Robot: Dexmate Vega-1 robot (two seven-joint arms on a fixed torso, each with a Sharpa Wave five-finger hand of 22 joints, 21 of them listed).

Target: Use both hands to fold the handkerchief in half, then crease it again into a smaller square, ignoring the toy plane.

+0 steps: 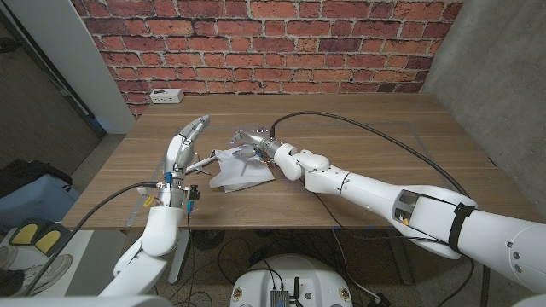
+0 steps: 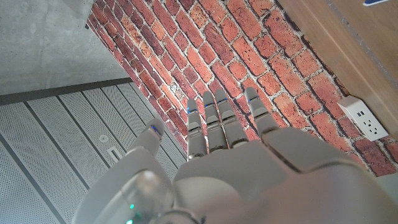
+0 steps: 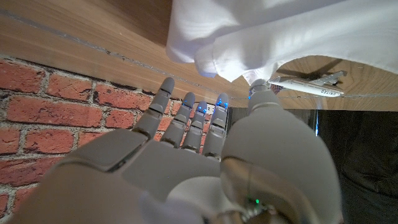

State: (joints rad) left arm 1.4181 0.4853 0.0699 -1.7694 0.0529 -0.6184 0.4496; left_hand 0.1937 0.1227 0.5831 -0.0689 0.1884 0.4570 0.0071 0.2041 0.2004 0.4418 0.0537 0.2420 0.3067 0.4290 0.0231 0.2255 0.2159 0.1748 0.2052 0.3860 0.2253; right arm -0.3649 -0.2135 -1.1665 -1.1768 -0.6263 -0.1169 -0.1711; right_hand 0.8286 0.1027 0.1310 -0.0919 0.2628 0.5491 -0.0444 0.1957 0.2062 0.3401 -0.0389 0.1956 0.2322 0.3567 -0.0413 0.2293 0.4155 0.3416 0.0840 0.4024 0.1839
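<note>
White handkerchief (image 1: 241, 170) rumpled at frame centre on worktop (image 1: 358, 136), touched by part-open right hand (image 1: 260, 147); left hand (image 1: 186, 145) raised, fingers (image 2: 217, 118) straight, holding nothing.

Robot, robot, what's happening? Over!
Left hand open, raised. Right hand touching handkerchief, grip unclear. Handkerchief rumpled. Toy plane beside it.

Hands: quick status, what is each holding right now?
Left robot hand: open, fingers extended, holding nothing.
Right robot hand: touching the handkerchief; grip cannot be told.
</note>
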